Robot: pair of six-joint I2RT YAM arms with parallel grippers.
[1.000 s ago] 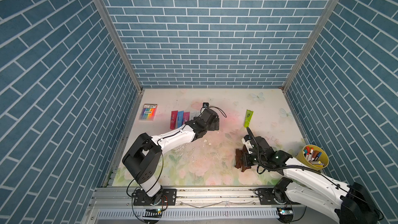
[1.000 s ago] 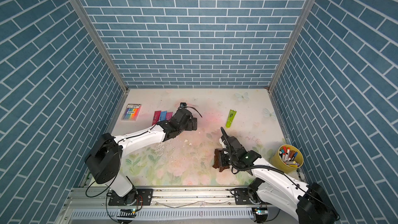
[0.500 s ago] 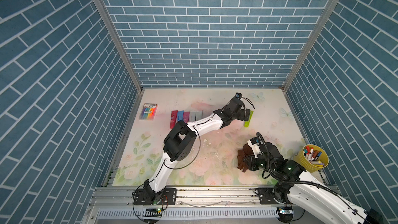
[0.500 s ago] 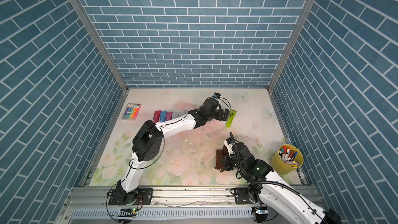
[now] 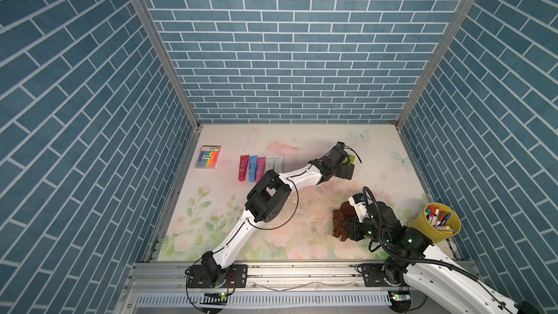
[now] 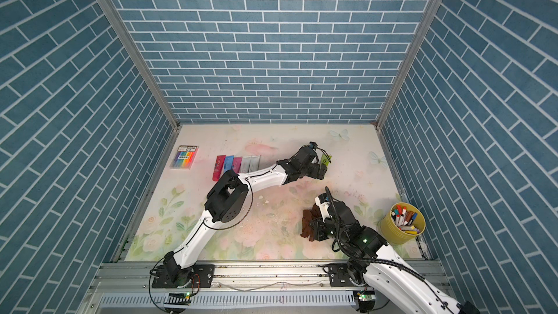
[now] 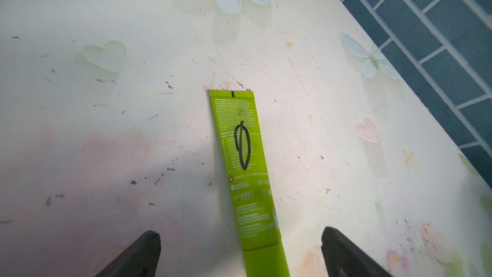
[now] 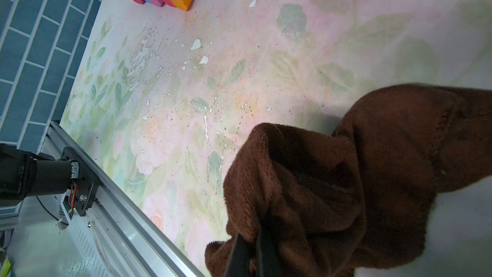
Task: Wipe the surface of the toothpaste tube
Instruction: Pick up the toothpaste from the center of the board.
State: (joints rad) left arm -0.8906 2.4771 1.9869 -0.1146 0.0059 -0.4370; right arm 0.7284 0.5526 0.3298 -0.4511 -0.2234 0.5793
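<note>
Coloured tubes (image 5: 253, 167) and marker cup (image 5: 421, 226) sit well apart. The toothpaste tube (image 7: 245, 155) lies within the wide-open left gripper (image 7: 241, 231); the right gripper (image 8: 250, 238) clamps brown cloth (image 8: 372, 169).

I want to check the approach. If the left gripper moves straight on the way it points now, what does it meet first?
Probably the green toothpaste tube: in the left wrist view it lies on the table, between the fingers of the open left gripper. Depth is unclear.
</note>
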